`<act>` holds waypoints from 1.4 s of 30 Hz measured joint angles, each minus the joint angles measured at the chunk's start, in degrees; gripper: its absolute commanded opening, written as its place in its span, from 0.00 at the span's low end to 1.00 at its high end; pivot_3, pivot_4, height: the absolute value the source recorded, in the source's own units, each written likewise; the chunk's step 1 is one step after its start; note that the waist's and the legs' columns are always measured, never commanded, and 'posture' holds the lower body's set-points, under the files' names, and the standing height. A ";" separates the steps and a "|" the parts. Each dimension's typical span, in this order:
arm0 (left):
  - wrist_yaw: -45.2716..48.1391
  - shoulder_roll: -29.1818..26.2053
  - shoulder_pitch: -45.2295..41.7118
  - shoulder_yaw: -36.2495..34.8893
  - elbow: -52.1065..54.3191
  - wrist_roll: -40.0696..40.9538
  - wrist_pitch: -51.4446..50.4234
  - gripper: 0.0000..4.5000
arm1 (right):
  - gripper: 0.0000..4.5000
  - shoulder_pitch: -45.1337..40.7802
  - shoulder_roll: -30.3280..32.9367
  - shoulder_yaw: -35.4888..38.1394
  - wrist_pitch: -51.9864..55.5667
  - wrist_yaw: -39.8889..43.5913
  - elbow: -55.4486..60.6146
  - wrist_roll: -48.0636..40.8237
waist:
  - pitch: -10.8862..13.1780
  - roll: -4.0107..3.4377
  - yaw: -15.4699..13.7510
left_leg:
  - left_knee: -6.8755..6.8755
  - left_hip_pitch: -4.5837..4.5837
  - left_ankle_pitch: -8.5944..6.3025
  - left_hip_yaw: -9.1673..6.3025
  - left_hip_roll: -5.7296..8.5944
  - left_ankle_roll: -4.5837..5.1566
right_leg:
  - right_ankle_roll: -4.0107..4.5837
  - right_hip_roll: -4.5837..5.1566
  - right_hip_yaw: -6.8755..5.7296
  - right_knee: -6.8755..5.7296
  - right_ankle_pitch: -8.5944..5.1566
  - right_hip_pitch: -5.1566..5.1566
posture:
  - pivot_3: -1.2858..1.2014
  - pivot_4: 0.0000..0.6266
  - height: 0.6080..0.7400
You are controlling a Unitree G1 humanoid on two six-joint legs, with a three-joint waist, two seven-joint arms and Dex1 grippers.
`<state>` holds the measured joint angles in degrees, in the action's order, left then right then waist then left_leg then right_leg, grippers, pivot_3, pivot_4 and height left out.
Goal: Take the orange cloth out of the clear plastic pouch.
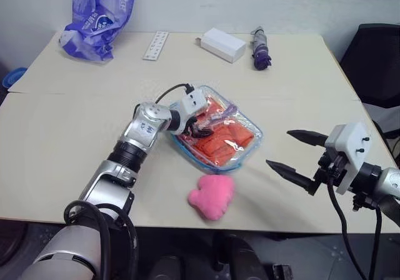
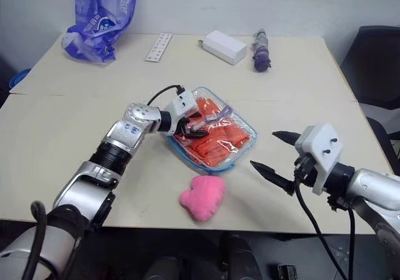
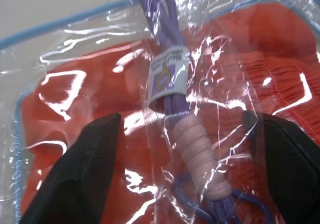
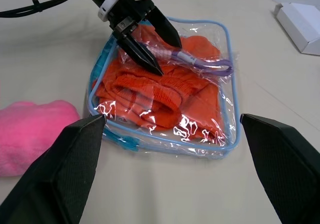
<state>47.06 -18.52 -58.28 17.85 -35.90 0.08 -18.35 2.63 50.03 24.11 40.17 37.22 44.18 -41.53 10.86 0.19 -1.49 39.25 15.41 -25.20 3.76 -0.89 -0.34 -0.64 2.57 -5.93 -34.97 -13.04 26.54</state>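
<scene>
The clear plastic pouch [image 1: 249, 154] with light blue edging lies flat at the table's middle. The orange cloth [image 1: 219, 144] sits folded inside it, and is also seen through the plastic in the right wrist view [image 4: 145, 91]. A purple cord [image 4: 200, 61] with a pale pink wrap lies across the pouch's top. My left gripper [image 1: 203, 127] is down on the pouch, open, its two black fingers [image 3: 75, 174] on either side of the cord. My right gripper [image 1: 278, 147] hovers open to the right of the pouch, pointing at it, with nothing between its fingers.
A pink plush lump [image 1: 212, 195] lies just in front of the pouch near the table's front edge. At the back stand a blue-purple printed bag [image 1: 100, 14], a white strip [image 1: 155, 45], a white box [image 1: 222, 44] and a folded umbrella [image 1: 259, 49]. A black chair [image 1: 378, 61] is at the right.
</scene>
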 measured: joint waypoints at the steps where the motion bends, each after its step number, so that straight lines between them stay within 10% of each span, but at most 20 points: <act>1: 0.26 0.22 0.00 -0.19 -0.10 0.05 -0.03 0.61 | 1.00 0.21 0.00 0.00 0.00 -0.11 0.19 0.00 | 0.00 0.00 0.01 | 0.00 0.00 0.00 -0.01 -0.01 0.00 | 0.00 0.00 0.00 0.01 0.00 0.00 | 0.52 0.24 1.00; 10: 1.36 0.37 1.51 -2.07 2.18 0.20 -1.77 0.04 | 1.00 0.64 0.03 -0.13 -0.90 0.35 0.35 0.65 | 0.00 0.01 0.08 | 0.00 -0.01 0.00 -0.01 -0.02 0.00 | 0.00 0.01 0.01 0.00 0.00 0.00 | 0.52 0.24 1.00; 20: -10.79 -7.54 1.76 -21.22 8.72 6.14 -15.31 0.03 | 1.00 -7.04 0.81 -6.37 -3.01 5.22 -5.32 1.80 | 0.10 0.16 1.43 | -0.03 -0.11 0.03 0.00 -0.12 -0.05 | 0.03 -0.02 0.02 -0.15 0.00 0.01 | 0.52 0.24 1.00; 30: -27.46 -24.13 25.95 -39.74 14.10 4.22 -24.90 0.03 | 1.00 -20.06 -2.18 -18.37 -6.71 9.56 -12.66 4.86 | 0.14 0.47 0.21 | 0.14 -0.02 0.02 -0.24 -0.16 -0.07 | 0.11 0.21 -0.37 -0.12 -0.03 0.14 | 0.52 0.24 1.00; 42: -28.61 -26.46 31.56 -42.65 21.32 6.54 -26.61 0.87 | 1.00 -24.54 -3.62 -21.87 -8.97 14.47 -18.79 7.69 | 0.11 0.53 0.46 | 0.80 0.86 -0.04 -0.54 -0.14 0.08 | 0.02 0.55 -1.06 -0.14 0.03 0.40 | 0.52 0.24 1.00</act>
<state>18.45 -44.97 -26.72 -24.80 -14.58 6.62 -44.96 -21.92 46.40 2.23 31.20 51.69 25.39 -33.84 10.96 0.72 -1.03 40.05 16.27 -25.25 3.22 -1.03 -0.26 -0.62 3.12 -6.99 -35.11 -13.02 26.94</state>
